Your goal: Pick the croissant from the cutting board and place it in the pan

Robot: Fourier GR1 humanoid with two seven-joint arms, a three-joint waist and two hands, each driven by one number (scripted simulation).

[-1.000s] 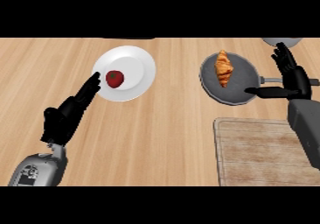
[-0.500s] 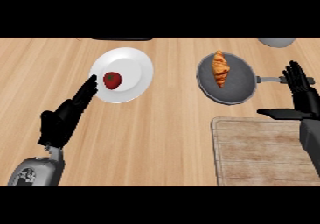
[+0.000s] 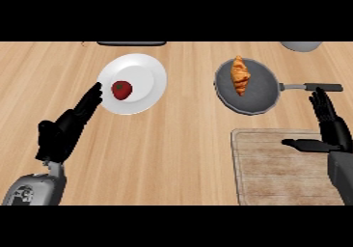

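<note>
Croissant (image 3: 240,79): golden-brown with darker ridges, against dark grey pan (image 3: 261,94). Plate (image 3: 140,79): white, bearing a red item (image 3: 122,89). Cutting board (image 3: 279,166): pale, weathered wood grain, at the counter's near right. Counter (image 3: 172,144): light wood, streaked. Both hands, left (image 3: 65,130) and right (image 3: 329,128): black; forearms grey.

We see even, bright light over the pale wooden table (image 3: 179,144), with no glare and no hot spots. The round white plate (image 3: 147,72) casts only a faint shadow at its lower edge, and the dark grey round pan (image 3: 261,94) likewise. Edges look crisp across the view, without bending at the sides.
</note>
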